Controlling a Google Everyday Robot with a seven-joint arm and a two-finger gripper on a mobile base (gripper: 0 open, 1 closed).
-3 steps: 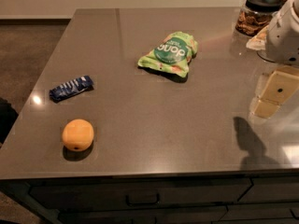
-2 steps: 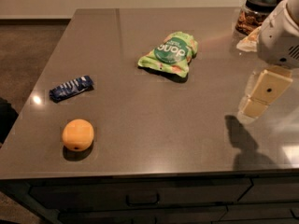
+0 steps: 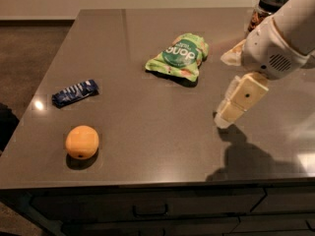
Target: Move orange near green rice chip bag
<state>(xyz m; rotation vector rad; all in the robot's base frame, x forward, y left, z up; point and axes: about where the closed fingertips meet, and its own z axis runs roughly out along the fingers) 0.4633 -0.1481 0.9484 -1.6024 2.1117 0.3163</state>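
Observation:
The orange [image 3: 82,141] sits near the front left corner of the grey table [image 3: 147,107], with a dark dimple low on its front. The green rice chip bag [image 3: 178,56] lies at the table's middle back, light green with a dark green round logo. My gripper [image 3: 227,113] hangs from the white arm [image 3: 275,43] on the right side, above the table, right of and nearer than the bag and far to the right of the orange. It holds nothing that I can see.
A small dark blue candy bar wrapper [image 3: 75,92] lies at the left, behind the orange. A dark-lidded jar [image 3: 266,9] stands at the back right. The table's front edge runs just below the orange, with drawers [image 3: 147,210] beneath.
The arm and gripper have moved left and forward over the table, toward its middle. The orange, bag and wrapper have not moved.

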